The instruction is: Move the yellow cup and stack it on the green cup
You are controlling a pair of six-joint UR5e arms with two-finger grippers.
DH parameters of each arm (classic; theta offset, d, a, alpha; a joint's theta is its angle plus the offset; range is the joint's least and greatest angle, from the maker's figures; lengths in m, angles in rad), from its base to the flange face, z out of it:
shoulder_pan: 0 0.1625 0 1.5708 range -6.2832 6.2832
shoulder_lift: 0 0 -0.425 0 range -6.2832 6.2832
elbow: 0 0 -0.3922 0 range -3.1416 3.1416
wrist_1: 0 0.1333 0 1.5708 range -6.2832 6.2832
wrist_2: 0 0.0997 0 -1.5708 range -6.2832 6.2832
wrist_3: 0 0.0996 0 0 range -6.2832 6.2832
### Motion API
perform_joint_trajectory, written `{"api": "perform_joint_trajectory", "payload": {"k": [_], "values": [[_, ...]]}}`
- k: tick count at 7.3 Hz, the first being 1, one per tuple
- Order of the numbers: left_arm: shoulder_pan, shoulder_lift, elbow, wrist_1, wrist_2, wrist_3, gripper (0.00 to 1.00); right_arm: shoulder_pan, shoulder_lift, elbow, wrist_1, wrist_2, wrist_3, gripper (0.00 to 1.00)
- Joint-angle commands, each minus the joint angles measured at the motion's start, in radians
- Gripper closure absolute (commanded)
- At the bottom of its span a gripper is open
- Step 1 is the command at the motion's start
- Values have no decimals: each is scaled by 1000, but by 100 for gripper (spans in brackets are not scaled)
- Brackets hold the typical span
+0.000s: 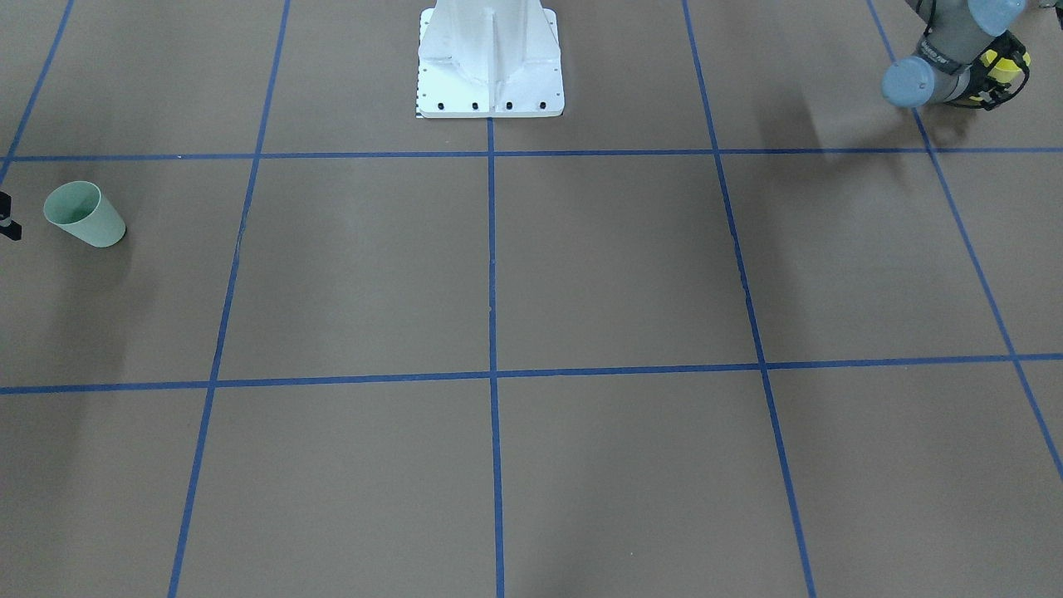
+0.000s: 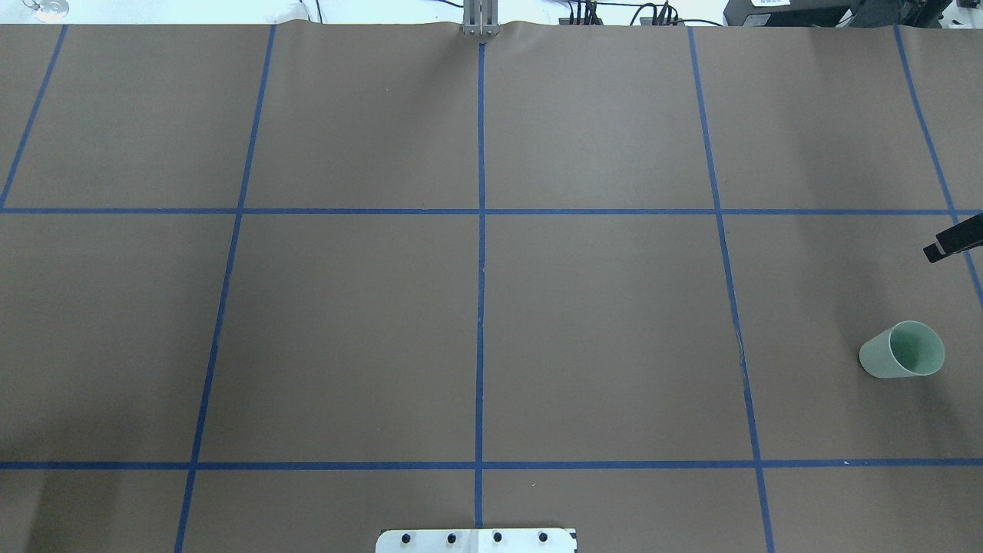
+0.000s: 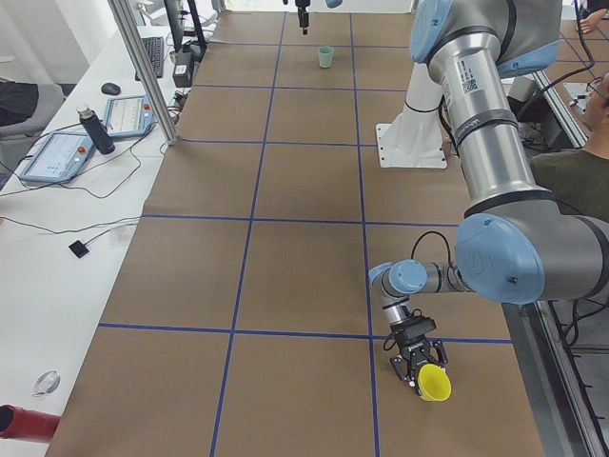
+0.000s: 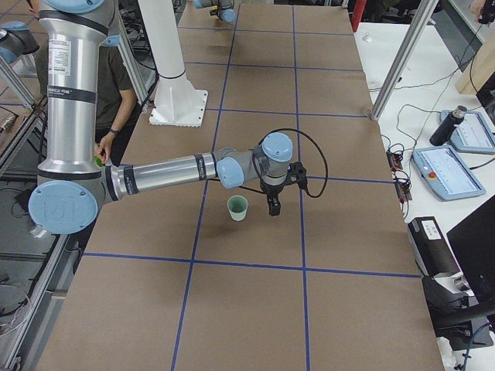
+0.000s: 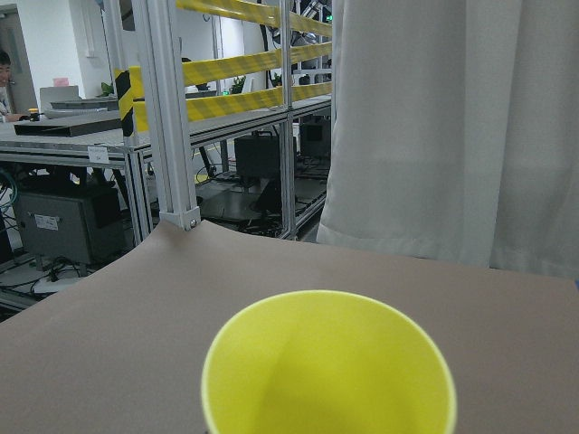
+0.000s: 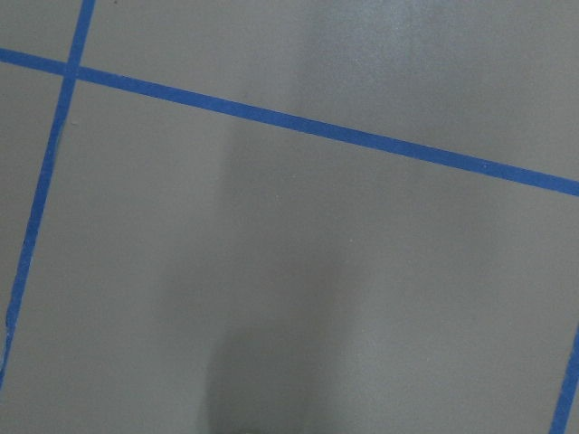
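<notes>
Your yellow cup is at the table end on the robot's L side, low over the surface. Its mouth is tipped toward the L wrist cam, so you look right into it. The left gripper has it. In the front view black finger links sit either side of the yellow, so the jaws read as closed on the cup wall, w/ the wrist approx horizontal. A side grip below the rim prob. suits a thin tapered wall and leaves the base free to drop into another cup. Whether the base touches the table, can't tell.

The green cup stands upright, mouth up, nothing in it, well apart at the opposite end on the R side, i.e. ready to receive. The right gripper hangs just beside it, fingers down, not touching. Wide or narrow, can't tell: only a black tip shows overhead.

Both cups look like smooth plain plastic, no handle, wider at the rim, so they should nest. They sit over flat matte brown paper w/ a blue tape grid.
</notes>
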Motion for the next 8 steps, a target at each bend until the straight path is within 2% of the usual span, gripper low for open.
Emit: {"api": "perform_joint_trajectory", "payload": {"k": [1,2,3,4,6,8], "values": [[-5,64,-9,-25,133,83,46,0,2,0,1,3,0,0],[-10,65,-6,-25,169,142,45,0,2,0,-1,7,2,0],[-16,60,-6,-25,254,195,43,2,2,2,-1,11,2,0],[-34,58,1,-25,386,248,43,3,-3,31,-4,12,2,0],[-120,45,3,-51,559,351,43,3,-23,57,-2,8,2,0],[-139,-30,3,-83,757,412,43,15,-26,72,-1,6,2,0]]}}
